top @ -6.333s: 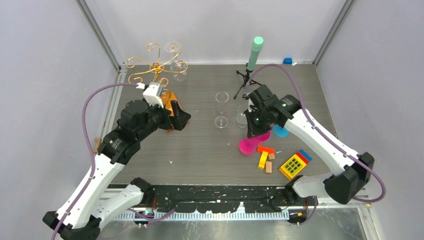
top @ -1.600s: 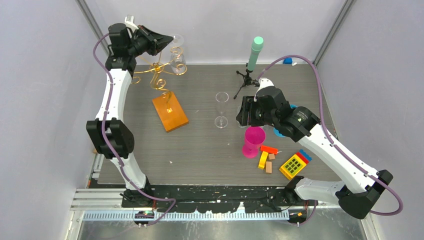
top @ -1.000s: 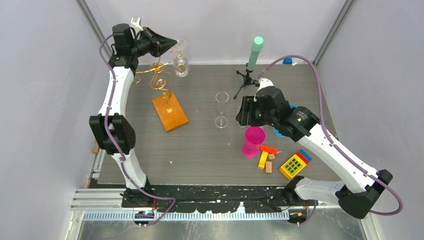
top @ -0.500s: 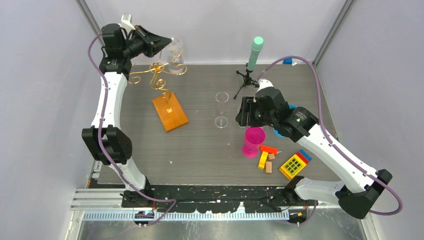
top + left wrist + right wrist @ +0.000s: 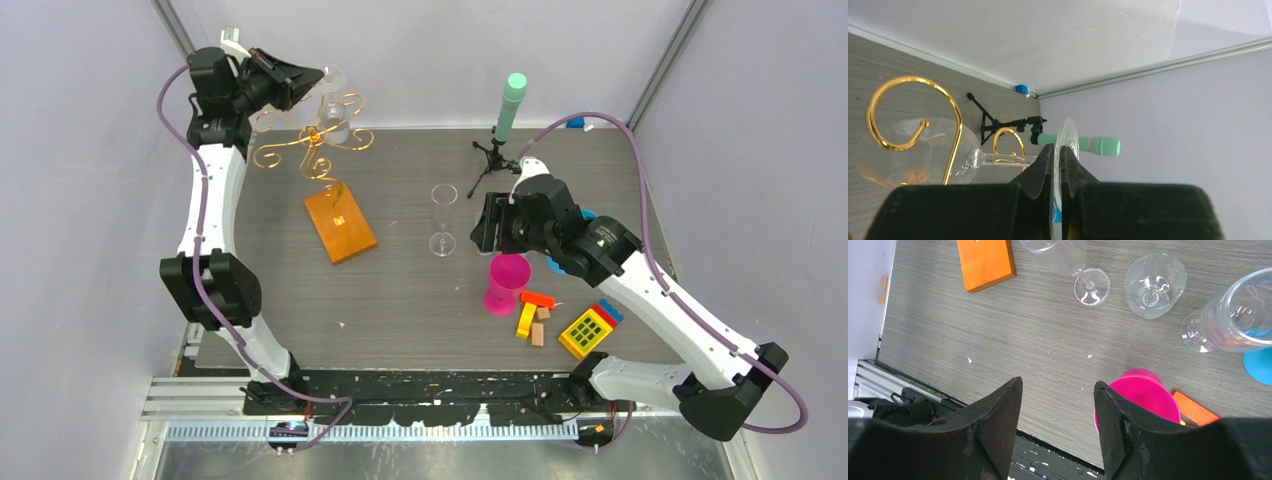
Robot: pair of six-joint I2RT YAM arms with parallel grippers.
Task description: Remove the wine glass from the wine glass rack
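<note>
Grey woodgrain tabletop (image 5: 400, 300), pale lilac walls (image 5: 80, 200)

Clear wine glass (image 5: 913, 165) — glossy gold wire rack (image 5: 313, 140) — matt grey woodgrain table (image 5: 400, 290).

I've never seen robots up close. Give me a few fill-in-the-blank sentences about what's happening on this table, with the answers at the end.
1. The left claw is ____ on the flat foot of the wine glass.
2. The right claw hovers over the table, ____ and holding nothing.
3. The wine glass rack has a wooden base coloured ____.
4. The mint-green cylinder sits atop a black ____.

Answers: shut; open; orange; tripod
</note>
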